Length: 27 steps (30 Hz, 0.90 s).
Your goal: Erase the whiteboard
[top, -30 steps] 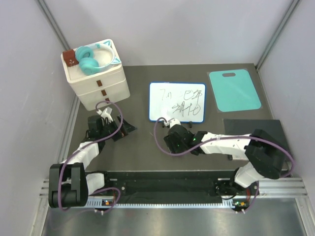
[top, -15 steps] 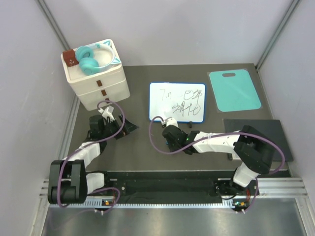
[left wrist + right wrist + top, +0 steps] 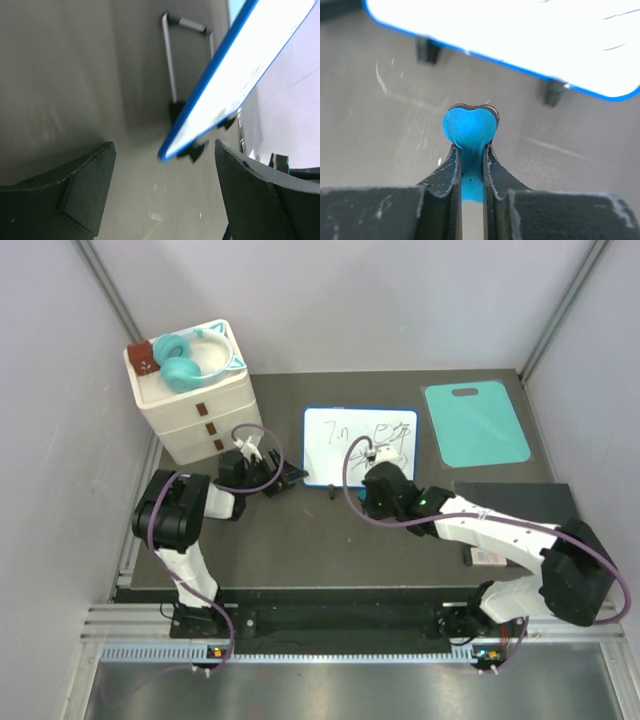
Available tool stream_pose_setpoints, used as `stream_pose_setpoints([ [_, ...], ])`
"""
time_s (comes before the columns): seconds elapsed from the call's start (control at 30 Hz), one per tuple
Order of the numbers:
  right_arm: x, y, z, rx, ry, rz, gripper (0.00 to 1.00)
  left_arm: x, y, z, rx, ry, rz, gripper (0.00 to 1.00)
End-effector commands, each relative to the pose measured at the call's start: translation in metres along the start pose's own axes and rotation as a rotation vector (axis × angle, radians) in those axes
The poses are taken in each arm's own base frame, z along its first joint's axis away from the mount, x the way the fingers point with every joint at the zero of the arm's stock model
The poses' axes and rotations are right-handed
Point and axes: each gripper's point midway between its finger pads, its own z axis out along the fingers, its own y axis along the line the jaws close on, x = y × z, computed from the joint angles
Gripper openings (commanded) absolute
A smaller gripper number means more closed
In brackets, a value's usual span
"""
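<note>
The whiteboard (image 3: 340, 445) stands on small black feet mid-table, with black scribbles on its right half. In the right wrist view its blue-rimmed near edge (image 3: 520, 35) lies just ahead. My right gripper (image 3: 380, 472) (image 3: 470, 150) is shut on a small blue eraser (image 3: 470, 127), held over the table just short of that edge. My left gripper (image 3: 292, 478) (image 3: 164, 167) is open at the board's near left corner (image 3: 167, 150), which lies between its two fingers without touching either.
A white drawer unit (image 3: 205, 415) with teal headphones (image 3: 185, 360) on top stands at the back left. A teal mat (image 3: 475, 425) lies at the back right, and a dark plate (image 3: 520, 505) at the right. A small white object (image 3: 487, 556) lies near the right arm.
My right gripper shut on the blue eraser and moved up to the board's near edge. My left arm swung right to the board's left corner, its jaws narrowing slightly.
</note>
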Motion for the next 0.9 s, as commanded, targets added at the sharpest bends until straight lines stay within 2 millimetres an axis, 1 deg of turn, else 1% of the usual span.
stream_pose_setpoints([
  [0.0, -0.041, -0.002, -0.014, -0.076, -0.083, 0.067, 0.00, -0.031, -0.027, 0.022, 0.164, -0.085, 0.050, 0.84],
  [0.03, -0.043, -0.005, -0.013, -0.071, -0.079, 0.066, 0.00, -0.034, -0.029, 0.026, 0.176, -0.093, 0.057, 0.83],
  [0.07, -0.047, -0.003, -0.014, -0.081, -0.080, 0.060, 0.00, -0.035, -0.024, 0.031, 0.173, -0.098, 0.055, 0.82],
  [0.1, -0.049, -0.006, -0.013, -0.078, -0.076, 0.064, 0.00, -0.038, -0.024, 0.034, 0.176, -0.110, 0.062, 0.81],
  [0.2, -0.053, -0.005, -0.011, -0.096, -0.073, 0.064, 0.00, -0.041, -0.032, 0.050, 0.228, -0.092, 0.077, 0.79],
  [0.23, -0.056, -0.008, -0.009, -0.090, -0.080, 0.073, 0.00, -0.039, -0.037, 0.055, 0.248, -0.082, 0.082, 0.75],
  [0.27, -0.057, -0.011, -0.007, -0.091, -0.079, 0.075, 0.00, -0.042, -0.043, 0.059, 0.272, -0.087, 0.089, 0.73],
  [0.33, -0.061, -0.019, -0.004, -0.082, -0.078, 0.100, 0.00, -0.039, -0.049, 0.064, 0.286, -0.087, 0.104, 0.67],
  [0.37, -0.060, -0.018, -0.003, -0.099, -0.064, 0.103, 0.00, -0.039, -0.053, 0.066, 0.294, -0.087, 0.113, 0.66],
  [0.4, -0.062, -0.020, -0.003, -0.099, -0.070, 0.108, 0.00, -0.033, -0.057, 0.069, 0.307, -0.073, 0.120, 0.63],
  [0.43, -0.064, -0.023, -0.002, -0.090, -0.075, 0.115, 0.00, -0.031, -0.059, 0.071, 0.317, -0.061, 0.122, 0.59],
  [0.47, -0.066, -0.026, -0.003, -0.077, -0.086, 0.115, 0.00, -0.029, -0.059, 0.075, 0.324, -0.050, 0.120, 0.51],
  [0.5, -0.068, -0.027, -0.003, -0.073, -0.090, 0.116, 0.00, -0.025, -0.061, 0.076, 0.336, -0.037, 0.122, 0.45],
  [0.53, -0.069, -0.030, -0.003, -0.066, -0.095, 0.115, 0.00, -0.022, -0.058, 0.077, 0.332, -0.031, 0.110, 0.40],
  [0.57, -0.071, -0.032, -0.003, -0.058, -0.099, 0.116, 0.00, -0.017, -0.056, 0.076, 0.327, -0.026, 0.099, 0.26],
  [0.6, -0.072, -0.035, -0.003, -0.049, -0.102, 0.115, 0.00, -0.017, -0.055, 0.075, 0.332, -0.034, 0.100, 0.20],
  [0.63, -0.073, -0.039, -0.003, -0.025, -0.111, 0.111, 0.00, -0.009, -0.048, 0.073, 0.323, -0.020, 0.078, 0.13],
  [0.67, -0.075, -0.041, -0.004, -0.015, -0.119, 0.112, 0.00, -0.005, -0.046, 0.071, 0.323, -0.015, 0.070, 0.02],
  [0.7, -0.074, -0.043, -0.003, -0.002, -0.124, 0.108, 0.00, -0.004, -0.048, 0.067, 0.340, -0.026, 0.079, 0.00],
  [0.73, -0.076, -0.049, -0.003, 0.027, -0.138, 0.111, 0.00, 0.004, -0.043, 0.060, 0.321, -0.034, 0.061, 0.00],
  [0.77, -0.078, -0.053, -0.004, 0.046, -0.151, 0.113, 0.00, 0.006, -0.040, 0.056, 0.312, -0.046, 0.065, 0.00],
  [0.87, -0.083, -0.068, -0.003, 0.108, -0.188, 0.120, 0.00, 0.018, -0.029, 0.049, 0.274, -0.040, 0.084, 0.00],
])
